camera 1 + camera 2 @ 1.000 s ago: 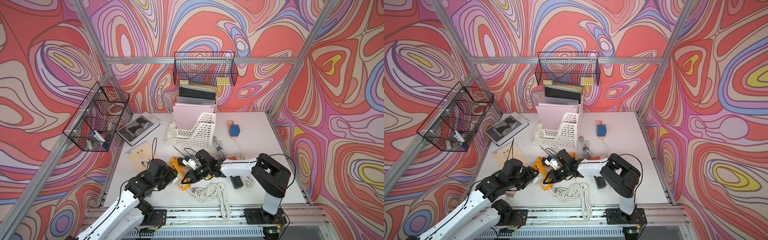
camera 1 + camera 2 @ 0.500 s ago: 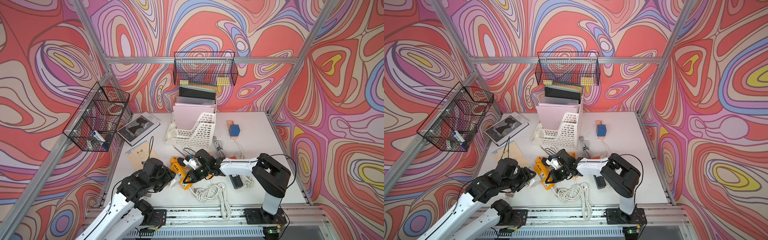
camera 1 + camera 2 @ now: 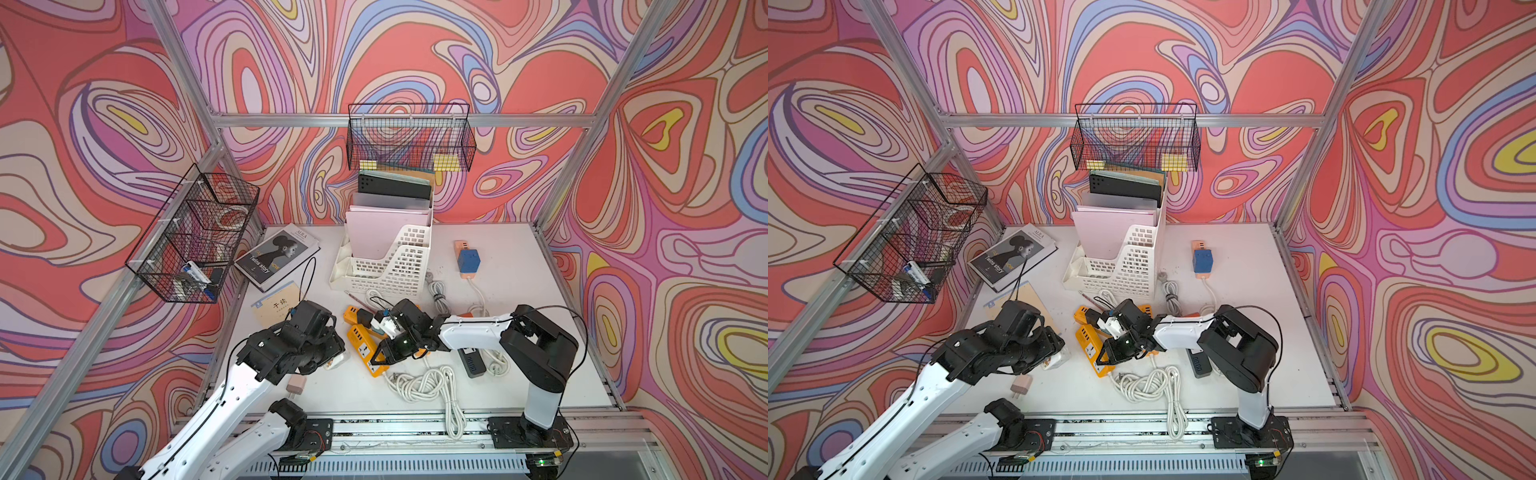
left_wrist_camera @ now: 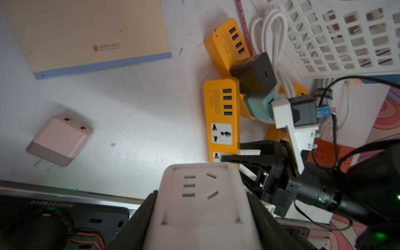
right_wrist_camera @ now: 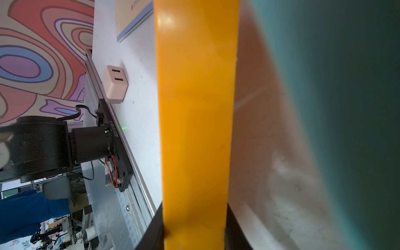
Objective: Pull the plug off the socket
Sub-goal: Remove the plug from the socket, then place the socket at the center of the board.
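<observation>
The plug [image 4: 199, 201] is a white block with slots on its face, and my left gripper [image 4: 201, 216] is shut on it. In both top views the plug [image 3: 336, 360] [image 3: 1054, 359] hangs just left of the socket, apart from it. The socket, an orange power strip [image 3: 365, 351] [image 3: 1090, 351] [image 4: 220, 114], lies on the white table [image 3: 519, 374]. My right gripper [image 3: 384, 357] [image 3: 1106, 357] [image 5: 194, 227] is shut on the strip's near end, and the strip [image 5: 194, 129] fills the right wrist view.
A pink charger [image 3: 296, 384] [image 4: 59, 139] lies loose near the front left edge. A black charger [image 4: 253, 72] and a teal charger [image 4: 259, 106] sit on a second orange strip [image 3: 353, 314]. Coiled white cable [image 3: 428, 382], a black strip [image 3: 471, 363], a white file rack [image 3: 395, 266] and a notebook [image 4: 86, 36] surround them.
My left arm has shifted slightly left and up, still holding the white plug. The right arm has stayed on the orange strip.
</observation>
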{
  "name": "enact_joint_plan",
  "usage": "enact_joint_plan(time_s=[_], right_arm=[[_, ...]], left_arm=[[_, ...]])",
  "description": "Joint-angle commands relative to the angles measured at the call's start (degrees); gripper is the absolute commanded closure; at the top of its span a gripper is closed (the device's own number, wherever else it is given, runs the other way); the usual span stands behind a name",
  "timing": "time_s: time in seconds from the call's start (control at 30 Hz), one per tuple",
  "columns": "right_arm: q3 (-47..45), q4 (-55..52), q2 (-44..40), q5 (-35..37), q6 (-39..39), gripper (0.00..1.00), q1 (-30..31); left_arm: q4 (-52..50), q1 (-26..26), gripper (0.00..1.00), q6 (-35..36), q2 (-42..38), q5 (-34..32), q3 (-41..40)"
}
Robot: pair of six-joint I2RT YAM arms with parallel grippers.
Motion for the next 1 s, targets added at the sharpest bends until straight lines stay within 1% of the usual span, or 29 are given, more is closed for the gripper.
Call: enact_joint_plan(time_s=[0.0, 0.13, 0.27, 0.3, 0.37, 0.43, 0.57, 0.6, 0.73, 0.87, 0.97], right_arm=[[0.8, -4.2, 1.7, 2.1, -1.6, 0.71, 0.5], [1.7, -5.4, 2.3, -2.2, -3.6, 0.72, 1.2], [3.9, -9.8, 3.7, -3.5, -7.1, 0.71, 2.7], [4.5, -11.0, 4.0, -2.7, -7.4, 0.7, 2.8], [5.3, -12.4, 4.4, -0.9, -7.6, 0.64, 2.8], [6.9, -14.0, 4.8, 1.2, -8.1, 0.59, 2.9], [10.9, -18.2, 4.3, 6.4, -9.8, 0.49, 2.7], [11.6, -19.3, 3.6, 8.1, -10.3, 0.46, 2.6], [11.3, -20.8, -1.1, 12.3, -12.0, 0.39, 1.9], [9.9, -20.6, -9.0, 16.1, -14.7, 0.38, 1.8], [5.4, -16.4, -17.5, 21.6, -15.3, 0.38, 1.8]], left_arm=[[4.6, 4.4, 0.82, 4.4, 5.3, -3.4, -0.2], [10.7, 11.1, 0.83, 7.6, 13.2, -1.2, 1.4], [17.4, 14.4, 0.83, 9.8, 21.3, -1.5, 4.5], [19.2, 14.9, 0.83, 9.9, 23.7, -1.6, 5.3], [21.6, 16.0, 0.83, 9.7, 28.2, -0.1, 7.4], [22.6, 16.5, 0.83, 9.8, 32.5, -0.6, 10.2], [19.9, 18.1, 0.83, 9.5, 41.3, -3.1, 16.3], [19.0, 18.6, 0.82, 9.1, 43.3, -3.4, 17.7], [18.3, 19.9, 0.82, 8.5, 49.5, -2.4, 22.1], [17.0, 21.1, 0.81, 9.1, 55.2, -0.7, 27.3], [16.3, 21.8, 0.79, 9.6, 58.1, 0.0, 29.9]])
